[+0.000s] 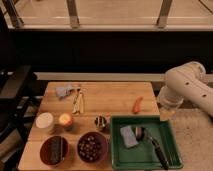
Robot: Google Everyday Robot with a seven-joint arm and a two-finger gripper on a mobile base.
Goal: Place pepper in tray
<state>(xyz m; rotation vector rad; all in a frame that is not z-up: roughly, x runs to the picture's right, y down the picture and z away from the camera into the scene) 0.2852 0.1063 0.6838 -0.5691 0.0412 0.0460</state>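
A wooden tabletop (115, 97) holds a blue-grey cloth (64, 91) and pale utensils (78, 100) at the back left, and an orange-red pepper (137, 104) at the back right. Along the front are a white tub (44, 121), an orange-topped candle (65, 120), a small metal cup (100, 122), two dark red bowls (54, 149) and a green tray (142, 154). The robot's hand (165, 113) hangs with fingers spread just off the right edge.
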